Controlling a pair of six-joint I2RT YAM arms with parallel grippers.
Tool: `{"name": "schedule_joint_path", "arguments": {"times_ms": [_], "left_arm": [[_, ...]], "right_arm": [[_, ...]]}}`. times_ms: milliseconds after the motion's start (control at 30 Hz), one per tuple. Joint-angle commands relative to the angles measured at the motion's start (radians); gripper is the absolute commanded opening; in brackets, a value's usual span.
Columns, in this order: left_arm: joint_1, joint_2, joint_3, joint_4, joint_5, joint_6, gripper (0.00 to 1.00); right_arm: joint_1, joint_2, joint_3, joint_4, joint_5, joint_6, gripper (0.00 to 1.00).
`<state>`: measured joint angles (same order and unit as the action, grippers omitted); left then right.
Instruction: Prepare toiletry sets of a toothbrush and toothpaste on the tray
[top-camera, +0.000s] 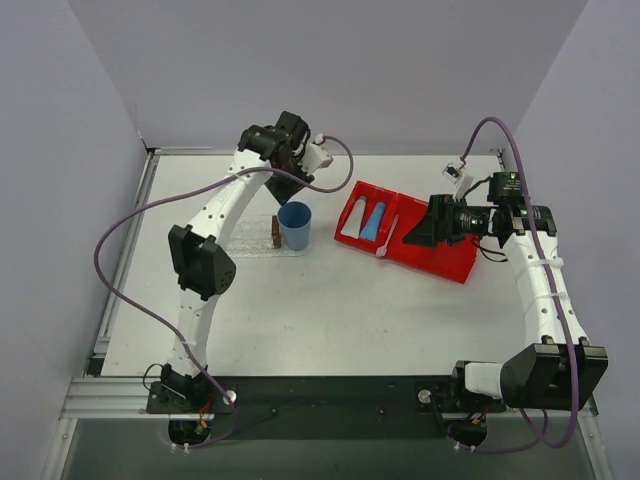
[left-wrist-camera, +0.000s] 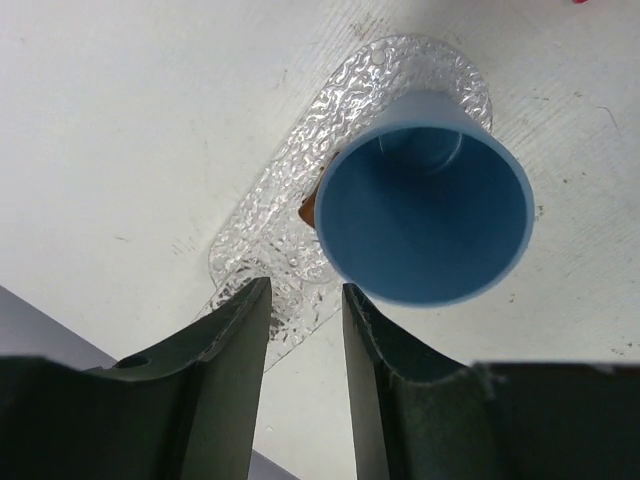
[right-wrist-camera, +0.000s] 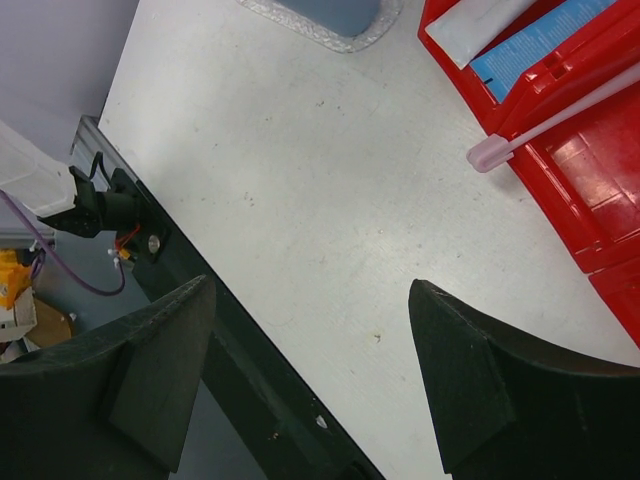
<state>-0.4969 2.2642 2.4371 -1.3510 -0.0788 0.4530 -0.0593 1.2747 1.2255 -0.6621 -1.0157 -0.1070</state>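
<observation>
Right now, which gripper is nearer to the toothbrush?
Right. The right gripper hovers over the red bin just beside the toothbrush; the left gripper is farther off, above the blue cup on the tray.

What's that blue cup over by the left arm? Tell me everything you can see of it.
The blue cup is a plain round beaker, plastic by its look, narrowing toward its base. It stands upright, mouth up and empty, on one end of the clear bumpy tray, beside a small brown block. The left arm's fingers hang just above it, slightly apart, apparently not touching it.
</observation>
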Motion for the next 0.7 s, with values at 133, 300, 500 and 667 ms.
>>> {"name": "schedule_joint_path", "arguments": {"times_ms": [133, 300, 500, 667], "left_arm": [[-0.003, -0.224, 0.019, -0.053, 0.066, -0.011, 0.46], [-0.008, -0.298, -0.045, 0.016, 0.184, -0.054, 0.48], [-0.038, -0.322, -0.107, 0.136, 0.278, -0.161, 0.48], [-0.087, -0.319, -0.18, 0.294, 0.31, -0.215, 0.48]], "right_arm": [[0.003, -0.014, 0.005, -0.001, 0.08, -0.02, 0.73], [0.021, -0.021, 0.015, 0.002, 0.189, -0.004, 0.72], [0.053, -0.031, 0.017, 0.015, 0.348, 0.003, 0.7], [0.078, -0.063, -0.011, 0.041, 0.43, -0.01, 0.7]]}}
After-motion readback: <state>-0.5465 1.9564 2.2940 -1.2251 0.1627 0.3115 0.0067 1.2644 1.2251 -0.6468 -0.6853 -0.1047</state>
